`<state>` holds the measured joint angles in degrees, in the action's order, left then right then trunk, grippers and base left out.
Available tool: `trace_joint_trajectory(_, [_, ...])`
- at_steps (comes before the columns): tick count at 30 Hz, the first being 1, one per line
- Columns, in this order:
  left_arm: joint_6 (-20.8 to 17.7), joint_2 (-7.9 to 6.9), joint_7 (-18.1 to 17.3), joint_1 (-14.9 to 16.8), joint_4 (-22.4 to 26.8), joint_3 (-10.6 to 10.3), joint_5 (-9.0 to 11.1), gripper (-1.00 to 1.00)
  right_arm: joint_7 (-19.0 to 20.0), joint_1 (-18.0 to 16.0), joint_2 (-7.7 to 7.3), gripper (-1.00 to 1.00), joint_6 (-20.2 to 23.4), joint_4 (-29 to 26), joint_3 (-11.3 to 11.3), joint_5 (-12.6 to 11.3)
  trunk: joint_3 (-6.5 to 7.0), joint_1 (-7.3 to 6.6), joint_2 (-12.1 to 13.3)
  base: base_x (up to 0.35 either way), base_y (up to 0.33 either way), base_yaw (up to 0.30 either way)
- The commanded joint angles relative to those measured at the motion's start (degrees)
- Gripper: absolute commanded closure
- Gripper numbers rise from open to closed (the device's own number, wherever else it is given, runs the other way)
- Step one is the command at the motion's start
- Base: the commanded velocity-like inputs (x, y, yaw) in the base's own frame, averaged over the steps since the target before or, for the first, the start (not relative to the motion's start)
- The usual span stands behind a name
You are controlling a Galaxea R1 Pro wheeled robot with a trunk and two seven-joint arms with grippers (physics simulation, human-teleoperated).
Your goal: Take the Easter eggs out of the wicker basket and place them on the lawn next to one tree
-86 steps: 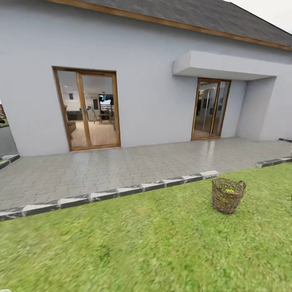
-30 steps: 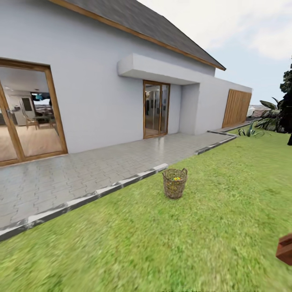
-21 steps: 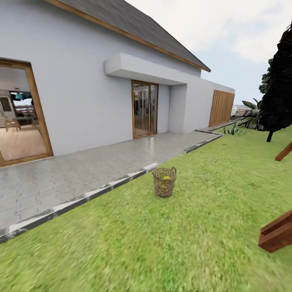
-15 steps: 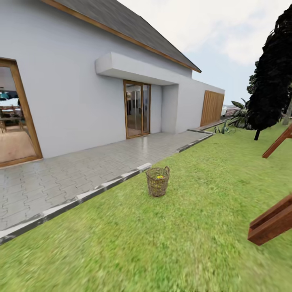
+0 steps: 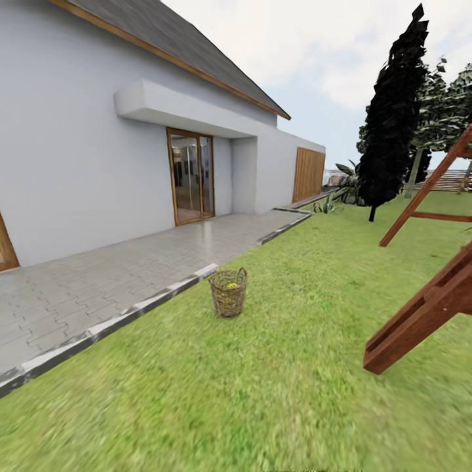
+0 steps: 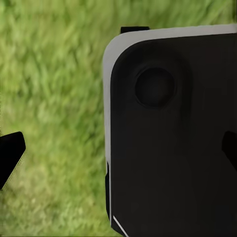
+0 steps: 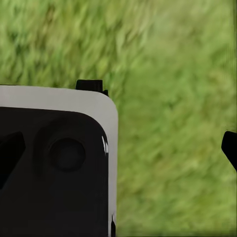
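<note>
**Easter eggs in the basket, and plenty between them and a tree**

The Easter eggs (image 5: pixel 231 285) show as a small yellow patch inside the brown open-weave wicker basket (image 5: pixel 228 294); I cannot count them from here. The basket stands upright on the mottled green lawn (image 5: pixel 262 393), near the grey kerb edging (image 5: pixel 131 308) of the paved terrace (image 5: pixel 98 282) beside the white house (image 5: pixel 78 164).

Both arms hang over grass. In each wrist view the black fingertips (image 6: pixel 10 158) (image 7: pixel 229 148) sit at opposite edges with grass between them, so both grippers look spread wide and hold nothing.

Risks, as I judge them: the reddish-brown wooden swing frame (image 5: pixel 426 308) slants close on the right, and the base could clip it. The black cone-shaped conifer (image 5: pixel 393 124) could be mistaken for the pale-trunked tree (image 5: pixel 414 172) behind it. The deep basket may tip when a gripper reaches in.
</note>
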<state>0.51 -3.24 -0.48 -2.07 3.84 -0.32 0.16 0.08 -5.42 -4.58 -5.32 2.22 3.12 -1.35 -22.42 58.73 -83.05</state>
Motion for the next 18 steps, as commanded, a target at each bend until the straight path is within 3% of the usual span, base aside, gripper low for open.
trace_joint_trajectory(1, [0.04,-0.01,-0.05,-0.04,0.11,-0.03,0.02,-1.0,0.01,-0.11,0.01,-1.0,-0.39,0.24,0.31,-0.14,-0.05,0.0,-0.03,0.0,0.0,-0.22])
trace_joint_trajectory(6, [-0.18,0.05,-0.11,-0.04,0.11,-0.03,-0.04,-1.0,-0.14,-0.06,0.01,-1.0,-0.39,0.24,0.31,-0.14,-0.05,0.0,-0.03,0.095,0.0,-0.072])
trace_joint_trajectory(18, [-0.36,0.35,-0.14,-0.04,0.19,-0.1,0.03,-1.0,-0.39,-0.1,0.18,-1.0,-0.4,0.24,0.4,-0.02,-0.05,0.0,-0.03,0.327,0.0,-0.003])
